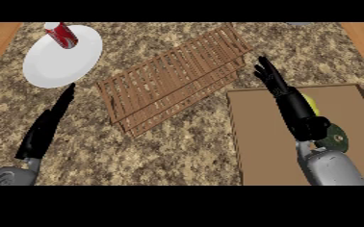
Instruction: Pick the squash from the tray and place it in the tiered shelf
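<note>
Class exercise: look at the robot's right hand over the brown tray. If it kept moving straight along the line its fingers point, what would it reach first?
The right hand points up and slightly left. Straight on, it would probably leave the tray and meet the right end of the wooden shelf first, though its height above the shelf is unclear.

Each robot hand is black and slender, narrowing into long, thin fingers. The right robot hand [283,92] joins a thick black wrist section, and beside that wrist sits a dark green avocado with a small pale stem spot. Below it the right forearm is a smooth, rounded light-grey shell with a glossy sheen. The left robot hand [44,127] ends in a similar grey forearm piece, only partly shown at the lower edge.
</note>
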